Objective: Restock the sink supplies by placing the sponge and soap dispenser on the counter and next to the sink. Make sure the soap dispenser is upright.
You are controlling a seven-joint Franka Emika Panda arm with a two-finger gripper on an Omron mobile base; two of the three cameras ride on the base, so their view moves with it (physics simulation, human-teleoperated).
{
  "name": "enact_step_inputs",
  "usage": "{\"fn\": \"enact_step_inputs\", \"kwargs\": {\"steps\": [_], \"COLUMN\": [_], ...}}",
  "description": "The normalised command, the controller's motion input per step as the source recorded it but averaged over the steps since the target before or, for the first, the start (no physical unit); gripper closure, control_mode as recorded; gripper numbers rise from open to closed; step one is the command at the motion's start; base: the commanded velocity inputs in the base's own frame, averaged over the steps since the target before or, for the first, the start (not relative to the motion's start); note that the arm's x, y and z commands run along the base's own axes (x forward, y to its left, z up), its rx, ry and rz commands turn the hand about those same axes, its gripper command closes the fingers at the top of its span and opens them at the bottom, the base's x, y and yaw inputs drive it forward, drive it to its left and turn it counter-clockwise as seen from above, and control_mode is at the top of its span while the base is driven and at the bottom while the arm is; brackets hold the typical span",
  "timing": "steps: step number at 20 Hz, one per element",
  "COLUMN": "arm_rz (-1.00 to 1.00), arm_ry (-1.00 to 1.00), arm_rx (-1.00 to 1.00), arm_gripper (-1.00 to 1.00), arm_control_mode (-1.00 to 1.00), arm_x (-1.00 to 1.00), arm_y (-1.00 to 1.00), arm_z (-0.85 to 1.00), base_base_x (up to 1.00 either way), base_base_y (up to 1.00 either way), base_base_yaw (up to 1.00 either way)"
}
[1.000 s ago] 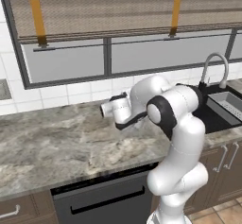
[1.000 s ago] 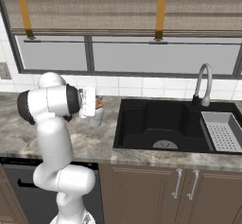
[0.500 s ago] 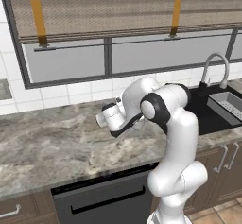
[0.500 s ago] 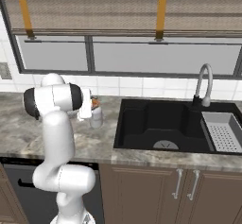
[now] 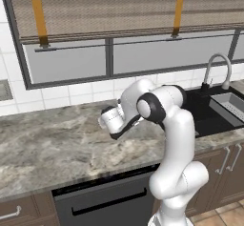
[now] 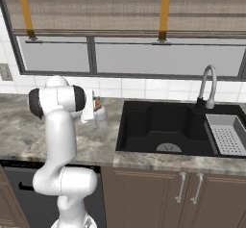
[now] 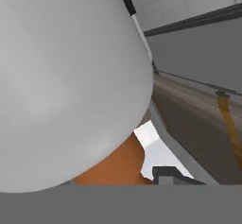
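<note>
One bottle (image 6: 100, 118) sits clamped in the tool (image 6: 94, 107), upright over the tabletop (image 6: 96, 147), left of the sink (image 6: 166, 126).

A wide window (image 6: 144, 58) with a woven blind (image 6: 120, 6) and orange straps (image 6: 165, 10) sits above white wall tiles (image 6: 144, 85). Dark brown cabinets (image 6: 187, 193) stand on a tan tiled floor (image 5: 228, 215).

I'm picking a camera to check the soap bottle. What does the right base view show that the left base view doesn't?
Right base view: the white cylindrical soap dispenser with an orange pump nozzle, beside the arm's hand, and the black sink's round drain. Left base view: a silver drawer handle at lower left. Both: the arched silver faucet, grey rack and marbled stone counter.
</note>
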Motion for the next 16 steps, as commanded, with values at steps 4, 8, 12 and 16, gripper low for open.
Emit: {"fn": "enact_step_inputs", "kwargs": {"steps": [4,8,12,16], "arm_rz": [-0.05,-0.03,-0.02,0.00], "arm_ry": [-0.14,-0.05,0.00,0.00], "arm_rx": [-0.07,-0.03,0.00,0.01], "arm_gripper": [1.00,1.00,1.00,-1.00], "arm_control_mode": [-1.00,-1.00,-1.00,-1.00], "arm_x": [0.00,0.00,0.00,-0.02], "arm_y": [-0.59,-0.16,0.00,0.00], "arm_z": [0.00,-0.34,-0.50,-0.39], "base_base_x": [0.00,0.00,0.00,0.00], "base_base_y": [0.00,0.00,0.00,0.00], "base_base_yaw": [0.00,0.00,0.00,0.00]}}
